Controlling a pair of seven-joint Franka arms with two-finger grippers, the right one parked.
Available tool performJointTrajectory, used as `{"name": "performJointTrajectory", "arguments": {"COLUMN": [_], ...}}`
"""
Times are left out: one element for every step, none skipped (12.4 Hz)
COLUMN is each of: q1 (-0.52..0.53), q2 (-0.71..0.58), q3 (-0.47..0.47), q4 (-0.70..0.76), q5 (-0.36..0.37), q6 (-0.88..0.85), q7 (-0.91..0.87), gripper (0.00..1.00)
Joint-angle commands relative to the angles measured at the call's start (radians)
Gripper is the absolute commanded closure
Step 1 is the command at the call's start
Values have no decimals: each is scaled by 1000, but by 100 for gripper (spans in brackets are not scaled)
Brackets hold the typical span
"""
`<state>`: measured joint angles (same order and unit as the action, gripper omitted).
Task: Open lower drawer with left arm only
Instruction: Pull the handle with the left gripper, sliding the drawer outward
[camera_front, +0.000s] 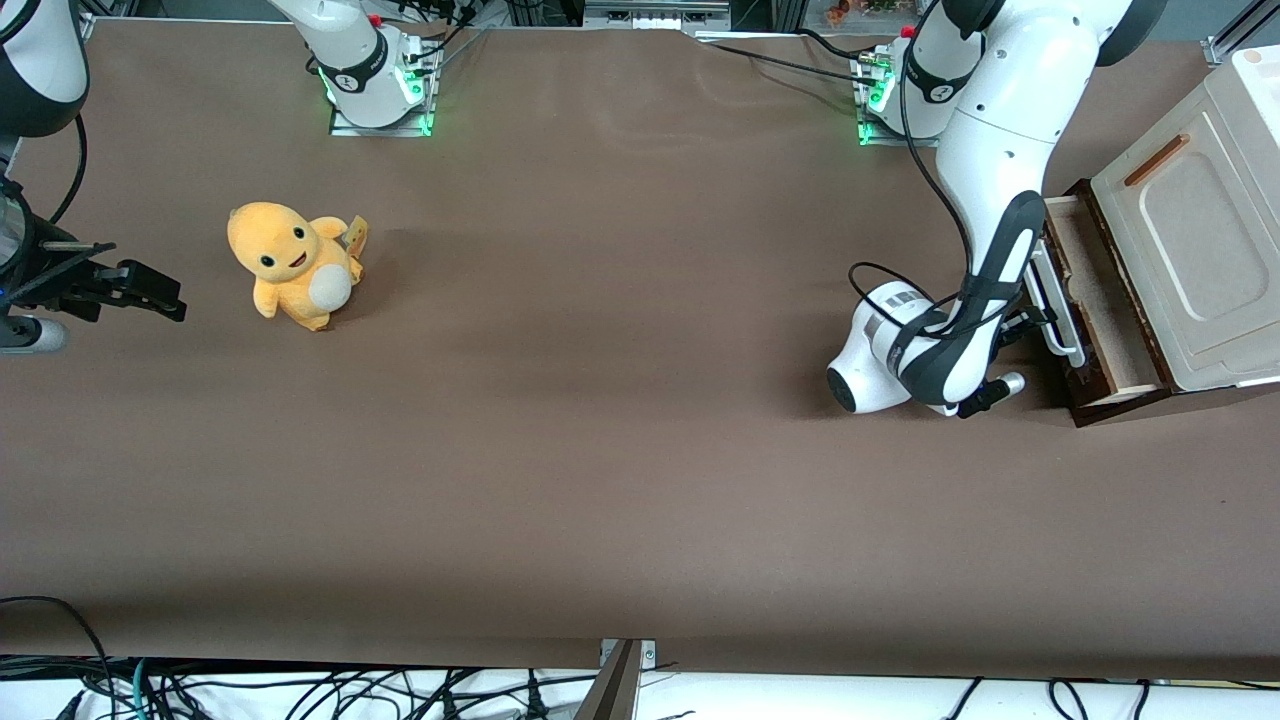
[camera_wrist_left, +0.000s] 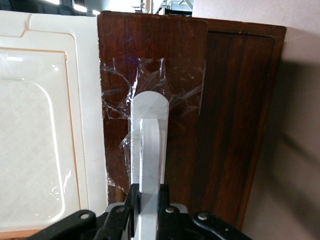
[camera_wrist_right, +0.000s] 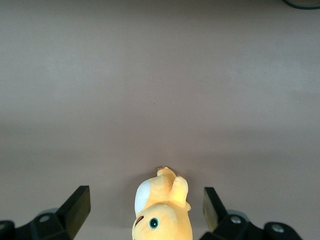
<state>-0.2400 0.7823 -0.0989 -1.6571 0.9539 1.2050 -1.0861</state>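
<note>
At the working arm's end of the bench (camera_front: 600, 450), one lower drawer (camera_front: 1100, 300) stands pulled partly out under one cream panel (camera_front: 1195, 250), its white loop handle (camera_wrist_left: 148, 150) apparently clamped by the left arm's (camera_front: 1000, 150) gripper (camera_wrist_left: 149, 212), while one orange plush toy (camera_front: 295, 265), no label readable, sits toward the parked arm's end.

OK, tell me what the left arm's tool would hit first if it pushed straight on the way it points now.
The tool sits at the white handle, pointing at the lower drawer. The dark wood front comes first, probably almost at once; depth is unclear.
</note>
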Motion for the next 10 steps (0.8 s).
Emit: {"name": "performJointTrajectory", "arguments": {"q1": [-21,-22,-22,-22,-28,-30,-32,-33,-35,-33], "q2": [-3,-3,-3,-3,-3,-3,-3,-3,-2,-3], "q3": [-21,-21,-21,-21,-25,-28,-28,-28,-30,-33], "q4": [26,26,26,26,28,28,28,28,45,46], "q5": [-70,-78,-81,-83,-84,-86,-93,-104,-106,-110], "q6": [-21,-21,-21,-21,-21,-21,-21,-21,-33,-35], "q7": [-24,-24,-24,-24,-24,-24,-24,-24,-23,-23], "gripper": [89,89,89,89,89,89,89,89,89,89]}}
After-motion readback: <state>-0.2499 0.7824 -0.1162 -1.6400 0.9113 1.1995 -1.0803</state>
